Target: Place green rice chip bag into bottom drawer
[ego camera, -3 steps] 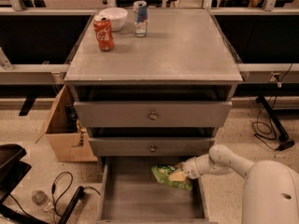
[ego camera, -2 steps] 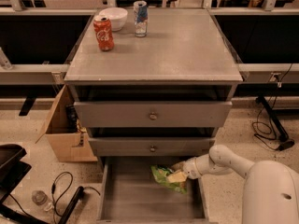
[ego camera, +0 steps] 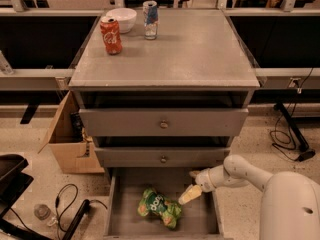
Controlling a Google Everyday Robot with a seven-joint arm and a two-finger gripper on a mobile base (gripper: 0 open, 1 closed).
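Observation:
The green rice chip bag (ego camera: 160, 207) lies crumpled on the grey floor of the open bottom drawer (ego camera: 200, 223), near its middle. My gripper (ego camera: 192, 185) hangs over the right part of that drawer, just right of the bag. It is open and holds nothing. Its pale lower fingertip (ego camera: 186, 197) ends right beside the bag's right edge. The white arm (ego camera: 250, 170) reaches in from the lower right.
The two upper drawers (ego camera: 164, 124) with round knobs are shut. On the cabinet top (ego camera: 190, 49) stand a red soda can (ego camera: 110, 35), a blue-white can (ego camera: 150, 20) and a white bowl (ego camera: 121, 19). A cardboard box (ego camera: 67, 139) and cables (ego camera: 65, 204) lie left of the cabinet.
The bag was held in the gripper above the drawer. Now it has been let go and lies on the drawer floor, left of the opened gripper.

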